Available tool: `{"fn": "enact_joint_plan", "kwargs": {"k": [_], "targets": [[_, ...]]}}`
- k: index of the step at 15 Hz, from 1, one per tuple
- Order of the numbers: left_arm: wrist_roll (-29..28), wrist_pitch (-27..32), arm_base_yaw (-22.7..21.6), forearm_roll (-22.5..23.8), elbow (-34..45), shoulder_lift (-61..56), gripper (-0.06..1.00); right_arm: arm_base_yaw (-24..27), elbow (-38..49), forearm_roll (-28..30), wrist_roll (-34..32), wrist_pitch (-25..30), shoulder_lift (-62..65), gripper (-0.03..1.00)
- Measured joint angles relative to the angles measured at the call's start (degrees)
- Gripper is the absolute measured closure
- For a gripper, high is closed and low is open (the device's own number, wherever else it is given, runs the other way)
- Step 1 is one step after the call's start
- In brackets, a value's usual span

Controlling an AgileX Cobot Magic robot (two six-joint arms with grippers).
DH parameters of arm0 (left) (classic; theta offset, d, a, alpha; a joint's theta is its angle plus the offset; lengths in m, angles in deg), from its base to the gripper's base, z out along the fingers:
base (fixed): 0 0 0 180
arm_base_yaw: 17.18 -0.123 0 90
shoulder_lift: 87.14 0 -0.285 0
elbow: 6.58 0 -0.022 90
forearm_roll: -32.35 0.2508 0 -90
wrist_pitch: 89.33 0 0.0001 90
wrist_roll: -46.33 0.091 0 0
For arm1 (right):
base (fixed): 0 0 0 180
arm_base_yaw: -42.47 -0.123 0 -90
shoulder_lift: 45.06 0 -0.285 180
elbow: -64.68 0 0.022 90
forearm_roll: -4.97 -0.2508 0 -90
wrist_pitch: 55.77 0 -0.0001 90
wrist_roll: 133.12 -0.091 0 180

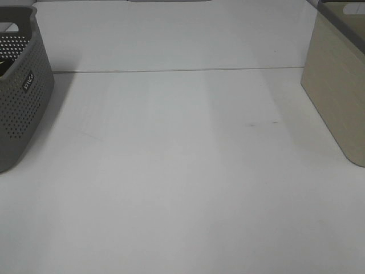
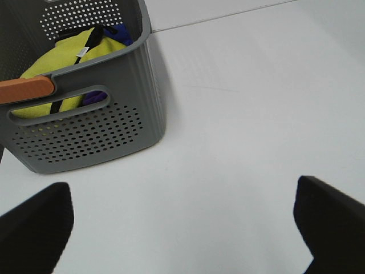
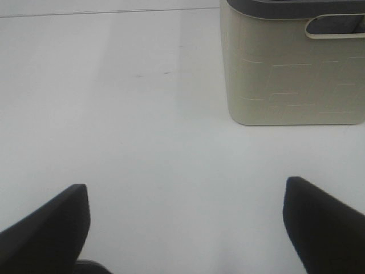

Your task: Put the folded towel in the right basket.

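A yellow folded towel [image 2: 63,54] lies inside the grey perforated basket [image 2: 85,134], on top of a blue-purple cloth [image 2: 117,31]. This basket stands at the left edge of the table in the exterior view [image 1: 20,97]. The right basket [image 1: 336,85] is beige with a dark rim, and the right wrist view [image 3: 291,74] shows it too. My left gripper [image 2: 182,194] is open and empty above the table, a short way from the grey basket. My right gripper [image 3: 185,194] is open and empty, in front of the beige basket. Neither gripper shows in the exterior view.
An orange bar [image 2: 25,89] lies against the grey basket's rim. The white table [image 1: 182,171] runs between the two baskets, with a seam line [image 1: 171,71] across its far part.
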Motion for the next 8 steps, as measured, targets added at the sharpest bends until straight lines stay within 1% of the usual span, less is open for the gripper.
{"fn": "enact_joint_plan", "kwargs": {"k": [8], "targets": [[0.0,0.0,0.0,0.0,0.0,0.0,-0.04,0.0,0.0,0.0,0.0,0.0,0.0,0.12]]}}
